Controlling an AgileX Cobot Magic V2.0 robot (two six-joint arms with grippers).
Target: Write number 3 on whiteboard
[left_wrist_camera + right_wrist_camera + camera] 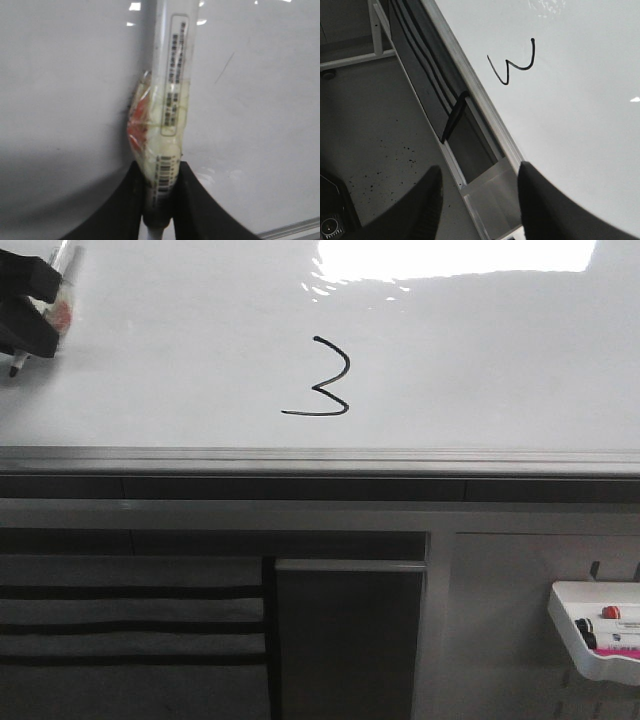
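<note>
Number 3 (322,380) sat mid-whiteboard (500,370), above bottom rail. Your left gripper (159,200) pinched marker (167,100) at board's upper left, well apart from digit. Your right gripper (480,200) stood spread, holding nothing.

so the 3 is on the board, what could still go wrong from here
1. The left tool grips the marker with its tip uncapped beside the whiteboard. A drift toward the board could leave a stray line.
2. The number 3 is likely fresh ink on a glossy surface, so a brush from either arm could smear it.
3. The right tool, open and empty, hangs over the board's bottom rail and could clip it when moving.
</note>
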